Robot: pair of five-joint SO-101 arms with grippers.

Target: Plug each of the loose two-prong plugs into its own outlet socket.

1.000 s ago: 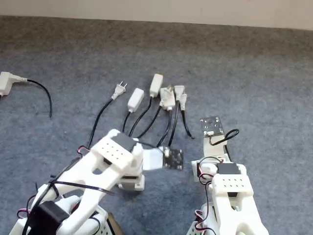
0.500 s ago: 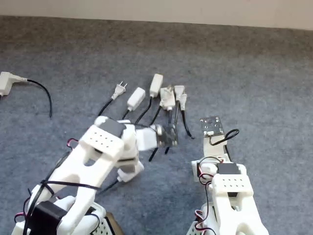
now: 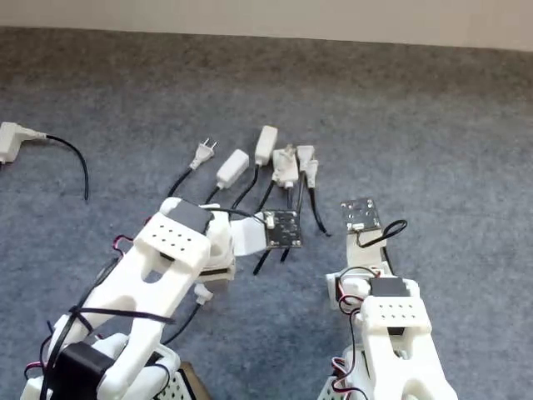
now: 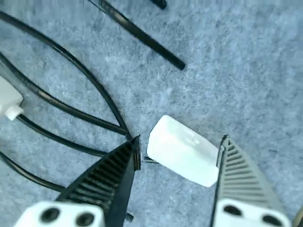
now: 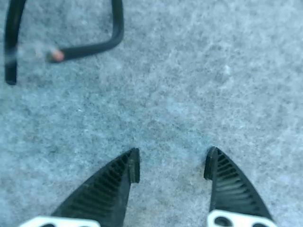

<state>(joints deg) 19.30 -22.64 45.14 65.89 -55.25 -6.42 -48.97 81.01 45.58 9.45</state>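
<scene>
Several white plugs and blocks on black cords lie fanned out on the grey carpet: a two-prong plug (image 3: 202,152), two white blocks (image 3: 231,168) (image 3: 266,144) and two more plugs (image 3: 286,167) (image 3: 308,164). My left arm (image 3: 179,242) stands just short of them, its wrist over the cords. My left gripper (image 4: 179,142) is open, and a white block (image 4: 182,150) lies on the carpet between its fingers, its right end against the right finger. My right gripper (image 5: 173,151) is open over bare carpet, with nothing between its fingers.
Black cords (image 4: 85,75) cross the carpet beside the left gripper. A cut cord end (image 5: 57,55) with bare copper lies ahead of the right gripper. Another white plug (image 3: 10,139) with a cord lies at the far left edge. The right arm (image 3: 391,321) stands at the front right.
My left arm has swung forward and a little left toward the fan of plugs, its wrist now over the cords. The right arm has not moved.
</scene>
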